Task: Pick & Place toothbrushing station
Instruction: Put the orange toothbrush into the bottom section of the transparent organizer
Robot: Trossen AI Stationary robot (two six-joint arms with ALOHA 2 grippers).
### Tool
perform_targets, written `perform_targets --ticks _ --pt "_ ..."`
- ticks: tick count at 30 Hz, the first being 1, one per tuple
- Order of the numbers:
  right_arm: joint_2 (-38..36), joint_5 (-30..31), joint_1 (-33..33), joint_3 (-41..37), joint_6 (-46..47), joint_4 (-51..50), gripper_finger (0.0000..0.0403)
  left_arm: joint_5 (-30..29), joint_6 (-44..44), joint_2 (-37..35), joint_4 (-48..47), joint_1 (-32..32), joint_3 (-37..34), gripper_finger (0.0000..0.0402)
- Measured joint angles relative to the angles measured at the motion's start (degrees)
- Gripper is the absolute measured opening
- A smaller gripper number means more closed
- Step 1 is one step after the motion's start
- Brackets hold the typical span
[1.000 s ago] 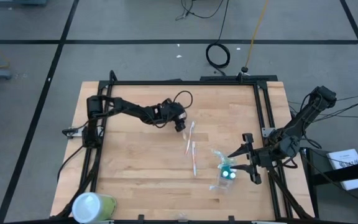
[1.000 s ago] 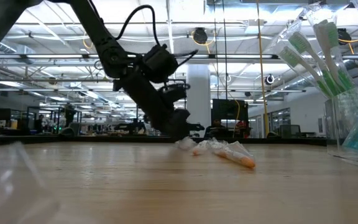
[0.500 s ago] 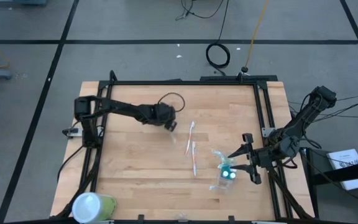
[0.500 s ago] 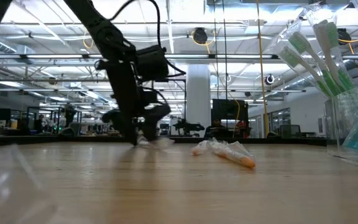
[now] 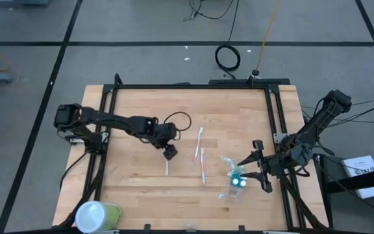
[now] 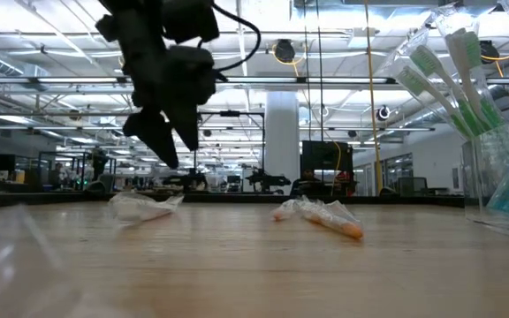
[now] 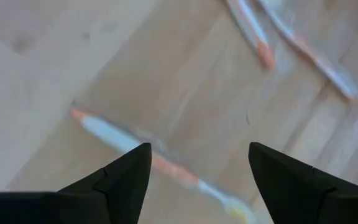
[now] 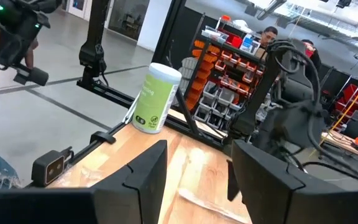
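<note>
Now my left tool (image 5: 169,154) hangs open above a toothbrush (image 5: 167,167).
It lies on the table (image 5: 135,188), just below my fingers (image 7: 124,177); my right tool (image 5: 256,164), open, waits beside the holder (image 5: 236,182).

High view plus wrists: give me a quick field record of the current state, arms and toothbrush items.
left gripper: open, above the table's middle, holding nothing
wrapped toothbrush: lying flat just below the left gripper, apart from it
other toothbrushes: two, lying at table centre
clear holder: standing at right, green toothbrushes in it
right gripper: open, beside the clear holder
yellow-green container: near-left corner
</note>
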Motion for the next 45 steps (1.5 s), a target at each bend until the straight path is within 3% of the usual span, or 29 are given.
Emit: perform_targets --ticks 5,11,19,23,29,36,41,45 --pt "0.0 0.0 0.0 0.0 0.0 -0.03 0.0171 -0.98 -5.89 0.61 -3.43 -5.52 0.0 0.0278" --pt "0.0 -0.11 0.0 0.0 0.0 -0.02 0.0171 -2.77 -17.22 4.69 0.37 -12.01 0.0 0.0278" --pt "0.0 -0.15 0.0 0.0 0.08 1.02 0.0171 -3.68 -25.06 12.04 1.59 -12.43 0.38 0.0277" --pt "0.0 -0.17 0.0 0.0 0.39 1.41 0.0171 -3.52 -25.21 12.15 1.61 -12.14 0.26 0.0253" --pt "0.0 -0.15 0.0 0.0 0.39 1.33 0.0171 -7.49 -22.62 8.03 1.97 -12.14 -0.07 0.015" --pt "0.0 -0.04 0.0 0.0 0.39 1.22 0.0171 -8.13 -15.64 6.49 5.08 -10.23 -0.01 0.0015" --pt "0.0 -0.02 0.0 0.0 0.39 0.89 0.0171 -9.5 -7.44 6.21 12.0 -8.59 -0.02 0.0008" --pt "0.0 0.0 0.0 0.0 0.39 0.52 0.0171 -8.2 11.85 5.26 10.71 -7.98 0.08 0.0007"
